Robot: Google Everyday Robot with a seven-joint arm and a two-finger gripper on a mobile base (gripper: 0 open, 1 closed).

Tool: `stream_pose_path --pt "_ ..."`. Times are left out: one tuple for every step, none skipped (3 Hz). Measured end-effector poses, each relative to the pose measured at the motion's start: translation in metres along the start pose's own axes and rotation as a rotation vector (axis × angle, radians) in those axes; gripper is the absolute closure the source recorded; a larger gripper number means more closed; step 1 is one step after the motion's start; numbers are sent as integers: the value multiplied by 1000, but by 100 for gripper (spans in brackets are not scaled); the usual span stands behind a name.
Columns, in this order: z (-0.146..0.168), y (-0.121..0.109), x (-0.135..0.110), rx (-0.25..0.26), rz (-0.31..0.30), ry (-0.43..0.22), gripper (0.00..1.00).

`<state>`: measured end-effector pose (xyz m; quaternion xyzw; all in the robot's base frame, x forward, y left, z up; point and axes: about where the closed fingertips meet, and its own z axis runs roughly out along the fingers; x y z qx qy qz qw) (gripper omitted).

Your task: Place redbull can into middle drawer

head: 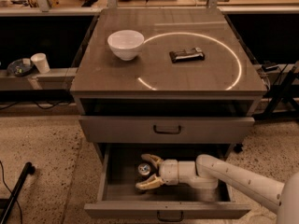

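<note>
The middle drawer [119, 183] is pulled out at the bottom of the grey cabinet. The redbull can [144, 168] stands upright on the drawer floor, left of centre, with its silver top showing. My gripper [140, 172] reaches into the drawer from the right. It is open, with one finger behind the can and one finger in front of it. Both fingers stand clear of the can's sides.
The grey drawer above [166, 129] is shut. On the cabinet top sit a white bowl [125, 44] and a flat black packet [187, 55]. A white paper cup [40, 62] stands on a low shelf at the left. A dark pole [16, 190] lies on the floor.
</note>
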<state>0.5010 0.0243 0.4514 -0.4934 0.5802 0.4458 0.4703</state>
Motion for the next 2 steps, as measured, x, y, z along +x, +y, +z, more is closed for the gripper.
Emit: stream_pose_path --pt "0 0 0 0 0 0 0" --pt "0 0 0 0 0 0 0"
